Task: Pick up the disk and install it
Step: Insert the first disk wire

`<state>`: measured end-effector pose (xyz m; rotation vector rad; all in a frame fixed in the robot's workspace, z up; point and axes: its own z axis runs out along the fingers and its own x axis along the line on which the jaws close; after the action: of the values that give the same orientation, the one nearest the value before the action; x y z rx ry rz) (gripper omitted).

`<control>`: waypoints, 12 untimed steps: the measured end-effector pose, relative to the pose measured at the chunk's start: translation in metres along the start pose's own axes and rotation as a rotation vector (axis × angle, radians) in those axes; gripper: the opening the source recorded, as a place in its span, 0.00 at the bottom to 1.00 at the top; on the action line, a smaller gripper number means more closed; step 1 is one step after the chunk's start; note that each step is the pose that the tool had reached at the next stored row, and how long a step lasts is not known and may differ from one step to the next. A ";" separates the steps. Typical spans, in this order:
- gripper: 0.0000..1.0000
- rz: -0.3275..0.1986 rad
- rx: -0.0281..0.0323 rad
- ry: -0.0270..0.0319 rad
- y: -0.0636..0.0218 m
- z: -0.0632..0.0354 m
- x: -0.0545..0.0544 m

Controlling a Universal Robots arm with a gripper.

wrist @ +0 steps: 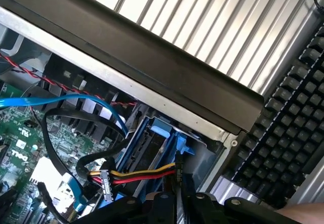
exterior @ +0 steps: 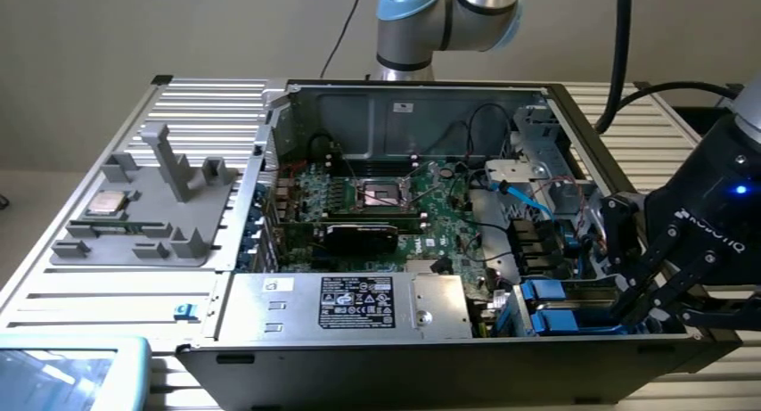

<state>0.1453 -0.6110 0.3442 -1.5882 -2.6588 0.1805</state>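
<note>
At the near corner, on the exterior view's right, of the open black metal computer case (exterior: 416,366), the black claw (exterior: 630,313) is pressed together. It reaches in beside the blue-railed silver-grey disk (exterior: 553,322), probably to push it into place. Farther in lies the green motherboard (exterior: 452,217).

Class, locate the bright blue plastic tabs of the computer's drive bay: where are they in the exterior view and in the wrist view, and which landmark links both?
Exterior view: the bright blue plastic tabs sit in the near corner of the open computer case, at the exterior view's right, beside the black gripper.
Wrist view: the tabs lie alongside the black metal rim, by red-yellow-black wires.
Shared landmark: the green circuit board.
</note>
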 end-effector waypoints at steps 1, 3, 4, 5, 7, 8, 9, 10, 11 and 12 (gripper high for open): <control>0.16 0.000 0.0001 -0.0001 0.0000 -0.0001 0.000; 0.16 0.004 0.0003 0.0001 0.0005 -0.0003 0.001; 0.16 0.008 0.0004 0.0007 0.0005 -0.0002 0.001; 0.16 0.012 0.0005 0.0013 0.0005 -0.0002 0.001; 0.16 0.028 0.0009 0.0032 0.0006 -0.0002 0.001; 0.16 0.041 0.0013 0.0047 0.0006 -0.0003 0.001; 0.16 0.055 0.0017 0.0063 0.0006 -0.0003 0.001; 0.16 0.071 0.0020 0.0083 0.0006 -0.0003 0.001; 0.16 0.086 0.0024 0.0101 0.0006 -0.0002 0.001; 0.16 0.101 0.0028 0.0120 0.0006 -0.0002 0.001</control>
<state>0.1452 -0.6097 0.3443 -1.7178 -2.5702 0.1772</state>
